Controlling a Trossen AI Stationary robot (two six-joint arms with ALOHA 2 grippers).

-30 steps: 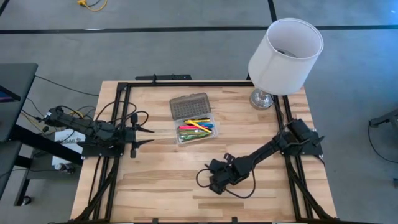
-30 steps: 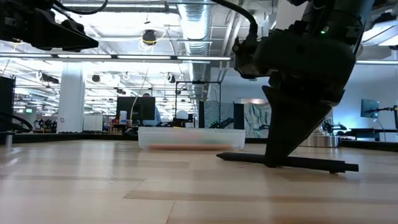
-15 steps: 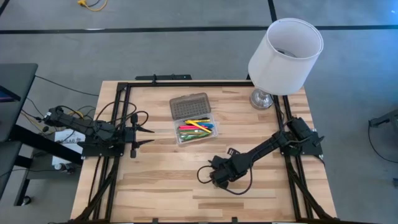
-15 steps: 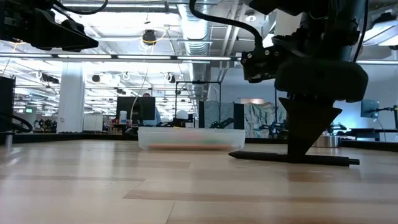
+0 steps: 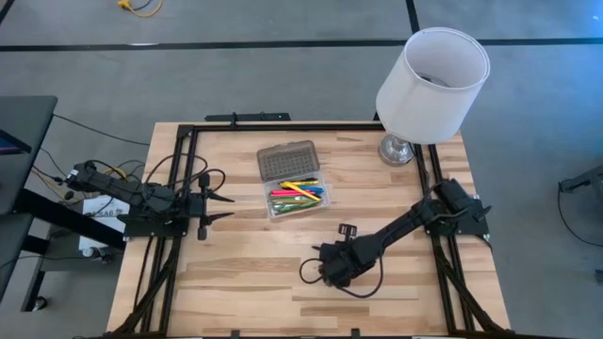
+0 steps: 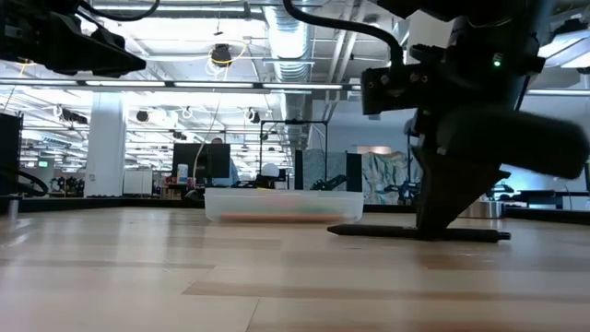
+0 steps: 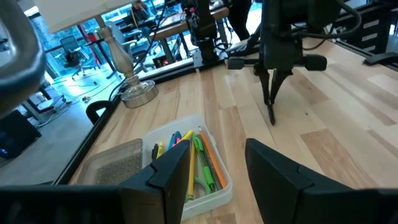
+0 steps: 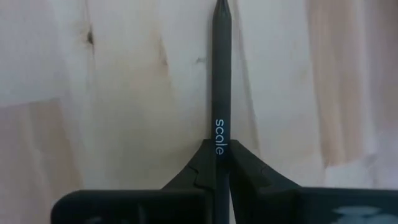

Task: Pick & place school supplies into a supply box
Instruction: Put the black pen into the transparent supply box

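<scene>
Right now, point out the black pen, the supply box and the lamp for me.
black pen (image 8: pixel 220 74): right wrist view, middle of its barrel.
supply box (image 5: pixel 300 200): high view, its clear tray.
lamp (image 5: pixel 432 72): high view, the white shade.

From above, the black pen is lost under the right hand (image 5: pixel 330 266), and the arm hides it completely. In the right wrist view the pen (image 8: pixel 221 81) runs in between the fingers (image 8: pixel 252 174), so its back end is covered. The supply box (image 6: pixel 283 205) is just a blurry strip from desk level, contents only a smear of colour. The lamp (image 7: pixel 127 68) is cut off at the top in the left wrist view
</scene>
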